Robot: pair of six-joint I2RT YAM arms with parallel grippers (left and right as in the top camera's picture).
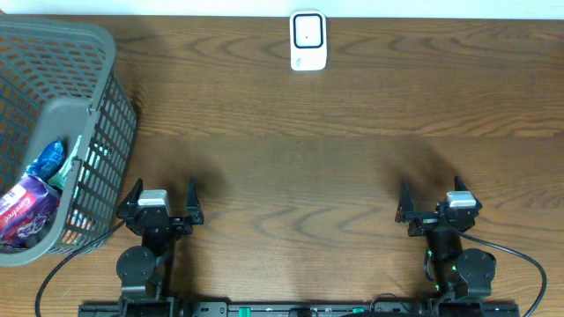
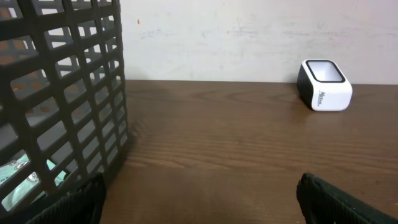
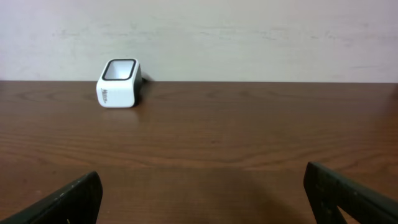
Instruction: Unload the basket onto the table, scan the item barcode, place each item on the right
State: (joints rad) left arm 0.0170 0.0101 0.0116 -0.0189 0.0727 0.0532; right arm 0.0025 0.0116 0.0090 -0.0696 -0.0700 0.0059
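The purple packet [image 1: 22, 211] in the basket [image 1: 84, 110] lies at nine o'clock from the left end effector [image 1: 163, 197], well apart from the right end effector [image 1: 431, 199]; both are spread and empty.

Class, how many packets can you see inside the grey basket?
3: a purple packet at the near end of the basket, a blue packet just beyond it, a light green packet beside the blue one. More may be hidden beneath them or behind the mesh.
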